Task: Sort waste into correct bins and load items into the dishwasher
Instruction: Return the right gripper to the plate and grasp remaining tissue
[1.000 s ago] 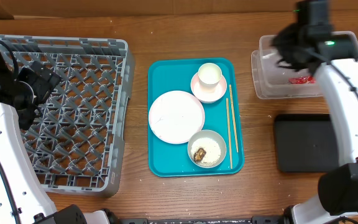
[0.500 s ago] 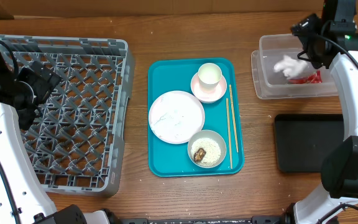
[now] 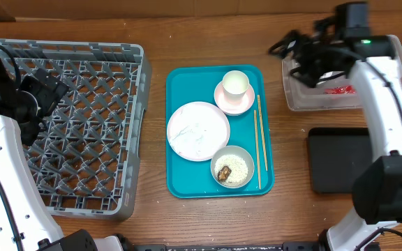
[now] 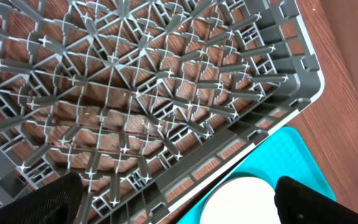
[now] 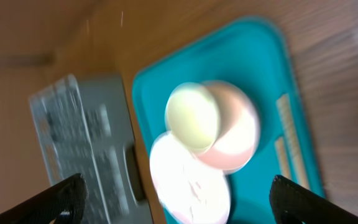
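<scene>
The right gripper [image 3: 290,54] is being held over the left end of the clear plastic rectangular tub [image 3: 306,103], on the side toward the flat teal serving tray [image 3: 180,174]. Its 2 fingers [image 5: 58,196] are being shown wide apart in the wrist view. A red-and-white printed snack wrapper [image 3: 339,90] is being contained in that tub. The shallow glossy black rectangular tray [image 3: 344,160] is lying just in front of it.

On the teal tray, the small white cup [image 3: 234,82] is being carried upright inside the pale pink bowl [image 3: 234,104]. The round pale pink-white plate [image 3: 198,130] is lying just beside them. White rice grains [image 3: 239,165] and a small brown food lump [image 3: 223,172] are being held in the grey-white bowl [image 3: 246,155]. 2 thin wooden chopsticks [image 3: 258,139] are lying along the right edge.

The left gripper [image 3: 44,90] is being held over the large square grey plastic dish rack [image 3: 82,153], its fingers [image 4: 42,199] spread wide apart.
</scene>
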Tool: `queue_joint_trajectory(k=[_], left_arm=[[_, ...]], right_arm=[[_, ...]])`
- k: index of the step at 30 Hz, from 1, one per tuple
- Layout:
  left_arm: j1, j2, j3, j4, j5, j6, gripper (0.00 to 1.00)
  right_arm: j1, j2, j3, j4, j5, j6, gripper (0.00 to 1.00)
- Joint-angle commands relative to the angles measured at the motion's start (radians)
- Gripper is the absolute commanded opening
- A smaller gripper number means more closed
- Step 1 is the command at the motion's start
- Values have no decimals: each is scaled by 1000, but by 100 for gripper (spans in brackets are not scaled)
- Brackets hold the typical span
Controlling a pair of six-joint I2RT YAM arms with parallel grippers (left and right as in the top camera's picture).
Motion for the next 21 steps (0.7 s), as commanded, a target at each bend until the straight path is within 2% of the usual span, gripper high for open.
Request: queue_joint_trajectory(k=[1,4,9,14,16,19,21], left_arm=[[3,-4,14,-1,-3,-13,100],[3,-4,14,-1,-3,-13,100],[3,-4,14,-1,-3,-13,100],[3,-4,14,-1,-3,-13,100],[3,-4,14,-1,-3,-12,100],[3,-4,14,-1,-3,-13,100],[3,-4,14,-1,-3,-13,100]], right_arm=[[144,-16,8,-31,87,-83,96],[279,-7,8,-47,236,-43,97],[485,34,8,-35,491,143,100],[604,105,8,9,564,235,99],[627,134,8,20,569,257,94],[650,183,8,25,567,304,78],[659,212,8,24,566,312,72]])
